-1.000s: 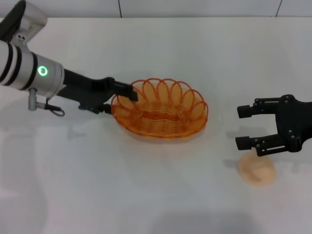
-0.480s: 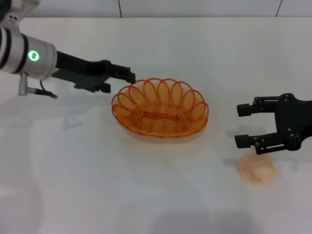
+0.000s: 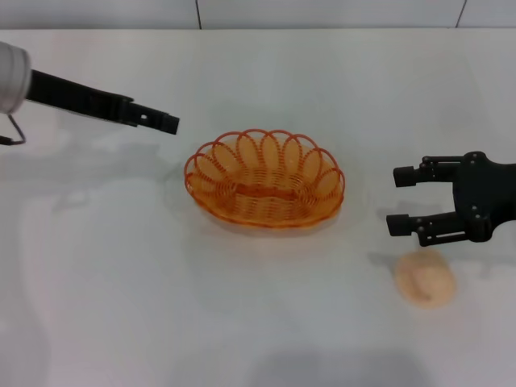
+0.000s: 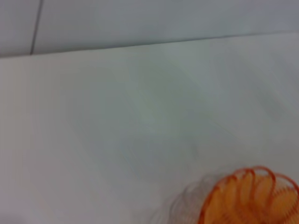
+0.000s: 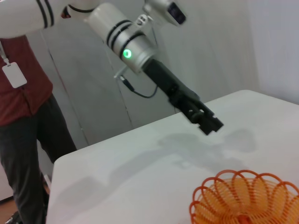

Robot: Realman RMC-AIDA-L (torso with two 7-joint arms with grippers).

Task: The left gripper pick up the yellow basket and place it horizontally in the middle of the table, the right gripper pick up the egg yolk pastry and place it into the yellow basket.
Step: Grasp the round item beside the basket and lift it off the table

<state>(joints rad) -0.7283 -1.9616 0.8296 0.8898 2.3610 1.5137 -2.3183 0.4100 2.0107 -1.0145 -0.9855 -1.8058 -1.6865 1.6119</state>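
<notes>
The black left gripper (image 3: 165, 122), empty, its opening unreadable, had withdrawn from the orange-yellow wire basket (image 3: 264, 179) mid-table, while the black right gripper (image 3: 401, 200) hovered wide open and empty, risking denting the soft beige pastry (image 3: 424, 277).

Yellow basket (image 3: 264, 187): oval, orange-yellow wire, looped scalloped rim, upright, long axis crosswise, near mid-bench (image 3: 242, 322), empty. Egg yolk pastry (image 3: 424, 279): small round pale beige bun, flat on bench, toward right edge, well apart from basket.
</notes>
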